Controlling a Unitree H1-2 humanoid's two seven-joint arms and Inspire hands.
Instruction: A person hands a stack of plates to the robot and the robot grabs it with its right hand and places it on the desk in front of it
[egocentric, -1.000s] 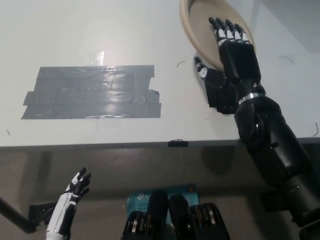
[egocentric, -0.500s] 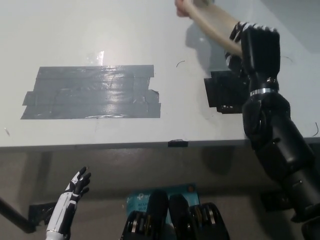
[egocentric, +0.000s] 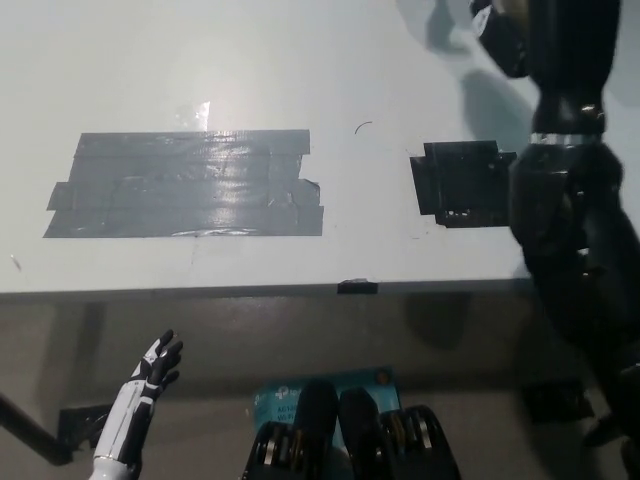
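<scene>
My black right arm (egocentric: 570, 230) rises along the right side of the picture. Its hand (egocentric: 555, 40) is at the top edge, above the far right of the white desk (egocentric: 250, 60), and is mostly cut off there. The stack of plates is not in view, and I cannot see what the hand holds. My white left hand (egocentric: 150, 385) rests low at the lower left, below the desk's front edge, open with nothing in it.
A large patch of grey tape (egocentric: 185, 185) lies on the left half of the desk. A smaller square of black tape (egocentric: 462, 185) lies beside my right arm. The desk's front edge (egocentric: 250, 291) runs across the middle, carrying a small black tab (egocentric: 357, 287).
My right hand closed on the beige plate stack held out at the top, then rose with it towards the top right until the plates left the picture. The left hand has stayed put.
</scene>
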